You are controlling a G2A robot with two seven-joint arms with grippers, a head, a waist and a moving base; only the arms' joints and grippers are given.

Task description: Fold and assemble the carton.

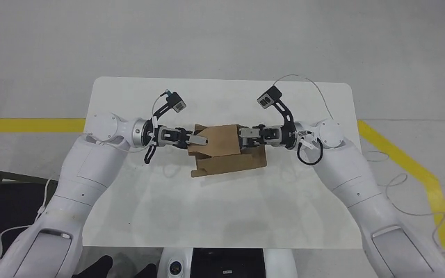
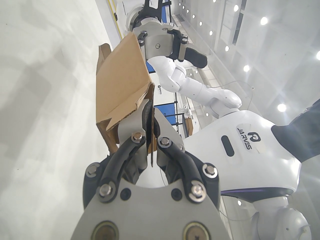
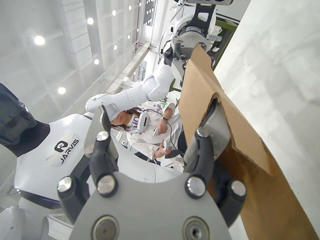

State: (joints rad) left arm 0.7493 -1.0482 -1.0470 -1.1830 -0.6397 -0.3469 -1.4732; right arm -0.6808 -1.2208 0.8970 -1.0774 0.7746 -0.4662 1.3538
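Left gripper (image 2: pixel 150 109) is pinched tight on the thin edge of 1 flap at the left end of the brown cardboard carton (image 1: pixel 226 149). At the carton's right end the right gripper (image 1: pixel 244 134) has its jaws spread apart, 1 finger tucked under a flap and the other free in the air. Partly folded, the carton is between the 2 arms over the middle of the white table (image 1: pixel 139 208), with a panel spreading out on its near side.
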